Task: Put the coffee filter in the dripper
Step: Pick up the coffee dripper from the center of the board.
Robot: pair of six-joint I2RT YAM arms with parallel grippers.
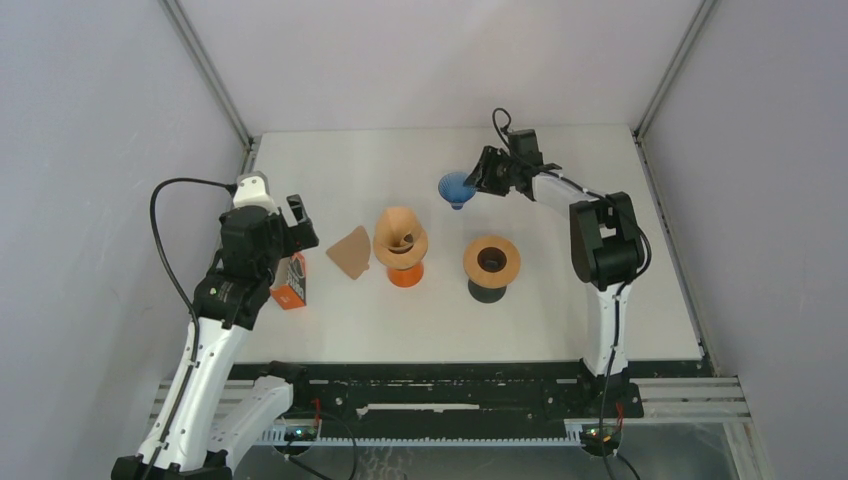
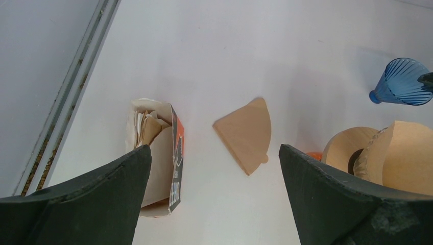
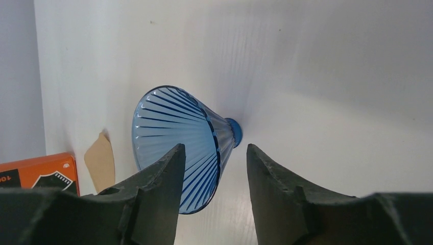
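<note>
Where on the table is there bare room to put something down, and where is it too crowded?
Bare: the far-left table area, behind the loose filter and left of the blue dripper; also the near strip in front of the orange dripper and black dripper. Crowded: the middle row, from filter box to black dripper.

Blue dripper (image 3: 173, 135), centre: translucent, glossy, finely ribbed; glass or plastic cannot be told. Right gripper's fingers (image 3: 291, 199), lower frame: black matt plastic, faintly grained. Table (image 3: 332, 76): white, smooth, matt. Coffee filter (image 2: 245, 133), centre of left wrist view: tan matt paper. Box (image 2: 176, 163), left of it: printed cardboard.
</note>
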